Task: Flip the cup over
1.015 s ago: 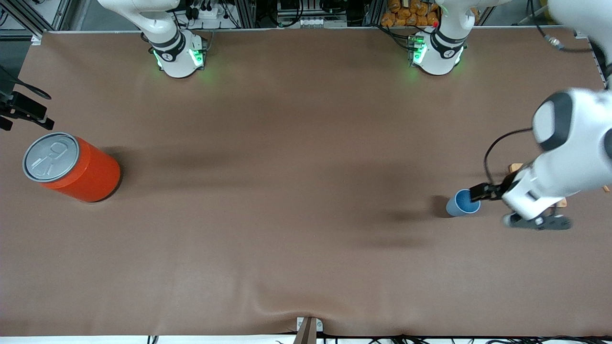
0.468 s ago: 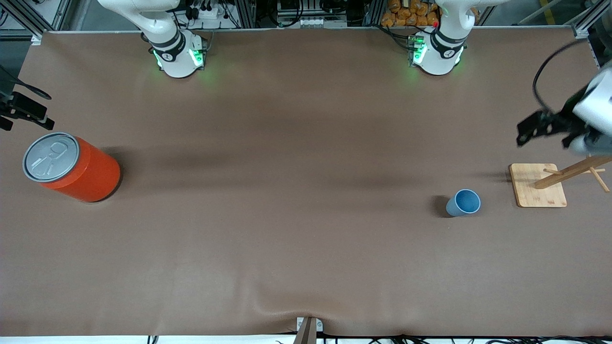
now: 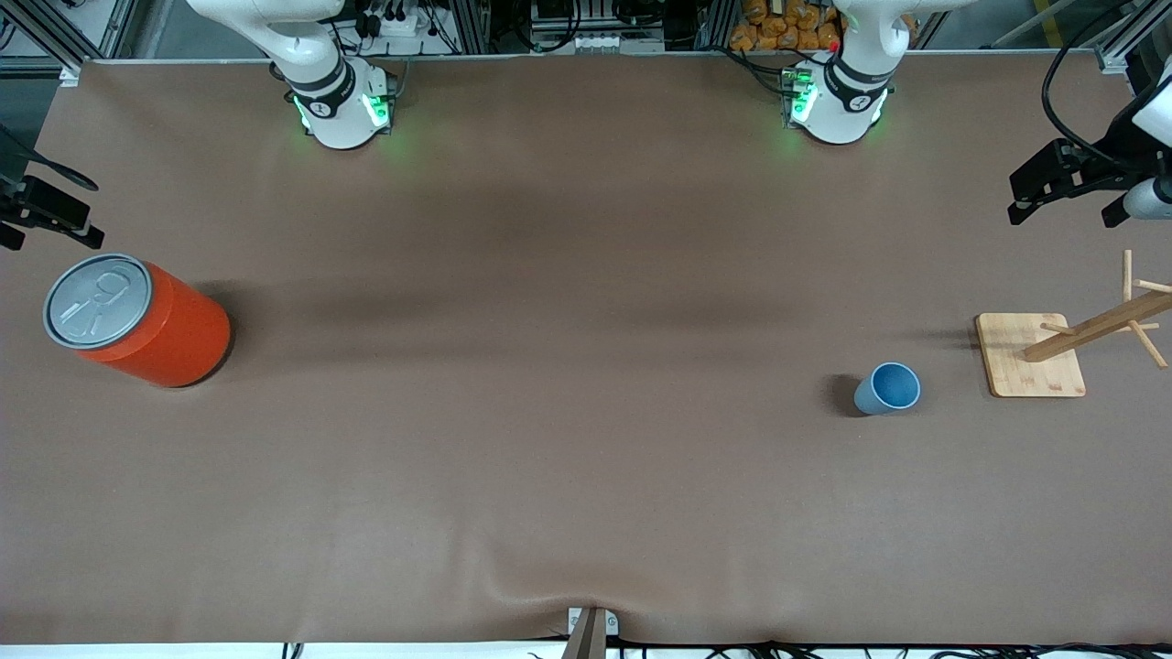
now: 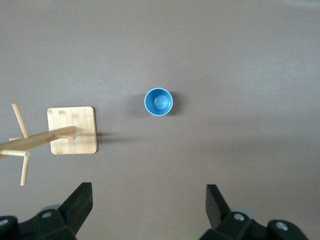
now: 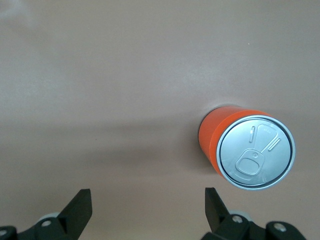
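The small light-blue cup (image 3: 886, 388) stands upright on the brown table with its mouth up, toward the left arm's end; nothing touches it. From above, the left wrist view shows its round rim and inside, cup (image 4: 159, 101). My left gripper (image 3: 1062, 216) hangs high over the table at that end, well away from the cup. It is open and empty, left gripper (image 4: 148, 195). My right gripper (image 3: 50, 240) is raised at the right arm's end, beside the orange can. It too is open and empty, right gripper (image 5: 147, 197).
A wooden peg rack (image 3: 1030, 366) on a square board stands beside the cup, closer to the table's end, rack (image 4: 72, 131). A large orange can (image 3: 137, 322) with a grey lid stands at the right arm's end, can (image 5: 250, 150). A fold in the table cover lies at the near edge.
My left gripper has drawn back from beside the cup and risen toward the table's end, uncovering the peg rack. The cup stays where it stood. The right arm has not moved.
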`<action>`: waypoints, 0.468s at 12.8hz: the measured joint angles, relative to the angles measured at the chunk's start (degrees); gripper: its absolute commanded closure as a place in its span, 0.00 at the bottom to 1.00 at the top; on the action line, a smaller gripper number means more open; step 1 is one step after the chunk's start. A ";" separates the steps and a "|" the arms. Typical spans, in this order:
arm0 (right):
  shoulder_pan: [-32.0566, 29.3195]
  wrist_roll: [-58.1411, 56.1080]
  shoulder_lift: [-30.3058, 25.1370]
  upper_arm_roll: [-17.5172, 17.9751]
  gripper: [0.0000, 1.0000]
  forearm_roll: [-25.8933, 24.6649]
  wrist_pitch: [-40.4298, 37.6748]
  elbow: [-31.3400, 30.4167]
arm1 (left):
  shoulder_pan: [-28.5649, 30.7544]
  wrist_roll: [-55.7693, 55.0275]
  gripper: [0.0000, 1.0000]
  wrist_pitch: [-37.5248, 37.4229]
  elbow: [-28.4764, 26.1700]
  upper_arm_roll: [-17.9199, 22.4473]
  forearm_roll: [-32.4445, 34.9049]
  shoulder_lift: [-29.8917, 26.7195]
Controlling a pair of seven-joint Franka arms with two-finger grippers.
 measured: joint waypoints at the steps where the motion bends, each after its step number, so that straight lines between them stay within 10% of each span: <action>1: 0.00 0.00 0.00 0.00 0.00 0.00 0.00 -0.12 | -0.13 -0.22 0.00 0.00 0.66 -0.19 -0.27 0.26; 6: 0.00 0.00 0.00 -0.35 0.00 0.02 0.00 -0.32 | -0.39 -7.34 0.00 -1.02 1.11 -1.93 -1.54 1.19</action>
